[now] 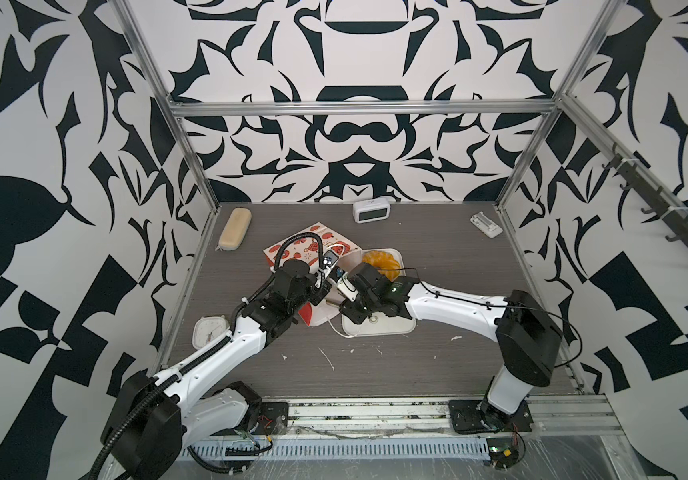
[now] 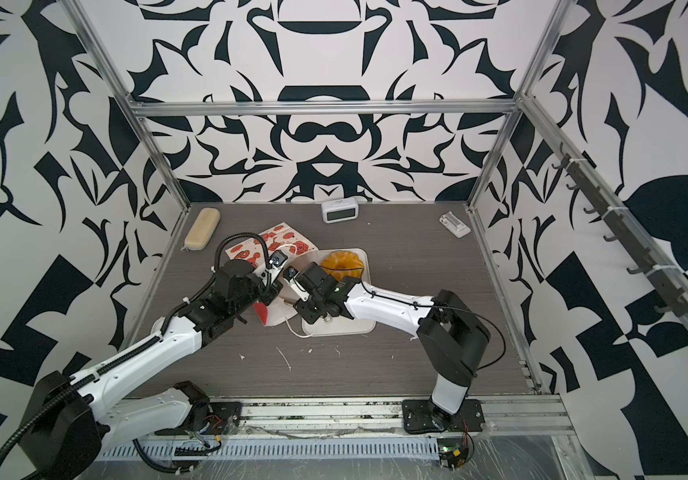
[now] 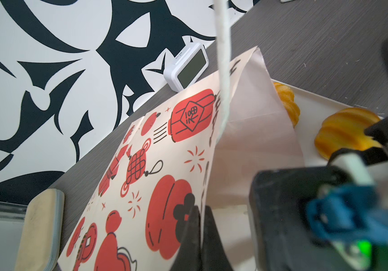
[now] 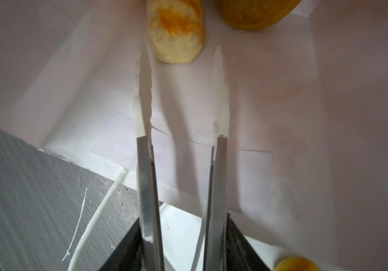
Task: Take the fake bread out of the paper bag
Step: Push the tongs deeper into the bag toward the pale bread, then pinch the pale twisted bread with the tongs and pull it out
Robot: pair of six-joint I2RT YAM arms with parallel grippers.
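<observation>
Right pincer (image 4: 180, 54) has its jaws apart w/ nothing between them, poked into the white inside of the paper bag (image 3: 155, 164), which lies on its side on the table (image 1: 438, 365). Left pincer (image 3: 201, 234) is clamped on the bag's edge, propping the mouth open. The fake bread (image 3: 345, 133) is only partly out: a ring loaf (image 1: 382, 262) + that ridged roll lie on the white tray (image 1: 392, 328) beside the bag. At least two more, a pale piece (image 4: 176, 30) and a golden piece (image 4: 258, 14), sit deep in the bag, just past the right tips. Prob. about halfway. Both arms reach low toward mid-table, wrists nearly meeting at the bag's mouth.
</observation>
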